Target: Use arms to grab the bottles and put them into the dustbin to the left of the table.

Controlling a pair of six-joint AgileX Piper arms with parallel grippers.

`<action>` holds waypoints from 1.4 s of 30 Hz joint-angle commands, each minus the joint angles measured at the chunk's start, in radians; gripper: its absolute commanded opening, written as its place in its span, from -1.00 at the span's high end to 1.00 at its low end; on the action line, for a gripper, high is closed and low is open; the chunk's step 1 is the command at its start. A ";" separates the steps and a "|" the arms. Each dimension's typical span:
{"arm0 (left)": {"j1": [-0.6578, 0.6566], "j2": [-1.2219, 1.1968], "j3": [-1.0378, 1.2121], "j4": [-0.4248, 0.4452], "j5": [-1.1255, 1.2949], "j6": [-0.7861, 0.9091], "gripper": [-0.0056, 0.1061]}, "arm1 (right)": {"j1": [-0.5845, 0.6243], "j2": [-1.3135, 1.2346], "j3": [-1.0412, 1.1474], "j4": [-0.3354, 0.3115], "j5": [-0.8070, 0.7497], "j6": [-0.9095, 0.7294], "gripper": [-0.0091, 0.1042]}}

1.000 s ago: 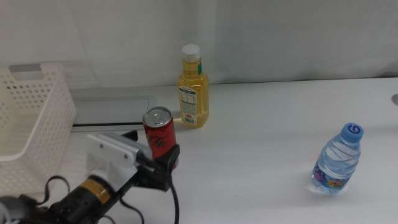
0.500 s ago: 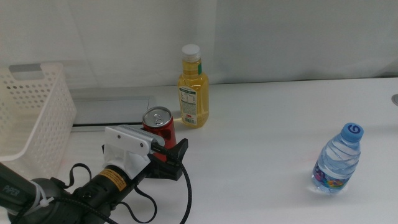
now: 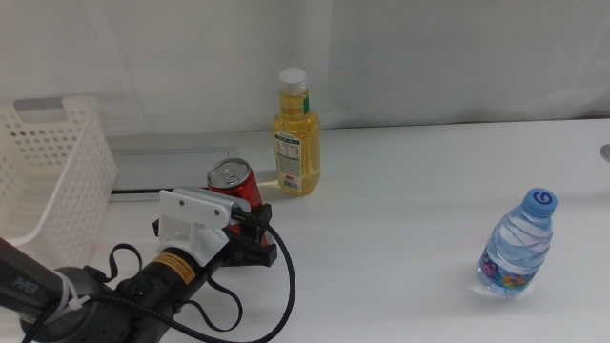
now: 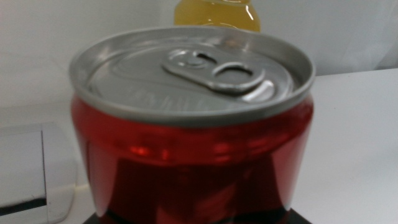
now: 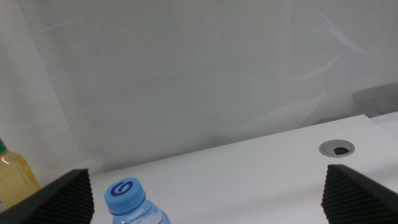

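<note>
the slim red can [image 3: 234, 186] leans to the left on the white table [image 3: 400, 210], left of centre, with the left gripper [image 3: 250, 232] closed round its lower body; in the left wrist view the can [image 4: 193, 130] fills the picture, silver lid and pull tab facing up, so the jaws look clamped on it though their tips are hidden. the left arm [image 3: 143, 286] reaches in from the lower left, a white plate and black cables at its wrist. just behind the can, apart from it, stands the yellow-liquid bottle [image 3: 296, 136] with its white cap and label. behind and to the left of the can lies a flat grey tray [image 3: 172, 170], and further left the white perforated dustbin [image 3: 48, 181] sits at the table's edge. well apart on the right is the small clear water bottle [image 3: 518, 246], upright, blue cap on. the right wrist view looks over that blue cap [image 5: 124, 191]; the right gripper [image 5: 208, 199] has its 2 jaws spread wide, holding nothing. a round grommet [image 5: 336, 148] is set in the table beyond.
</note>
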 commanded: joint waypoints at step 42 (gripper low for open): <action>0.655 -0.521 -1.007 -0.068 2.011 0.204 0.95 | -0.004 -0.002 0.007 -0.006 -0.011 -0.005 -0.98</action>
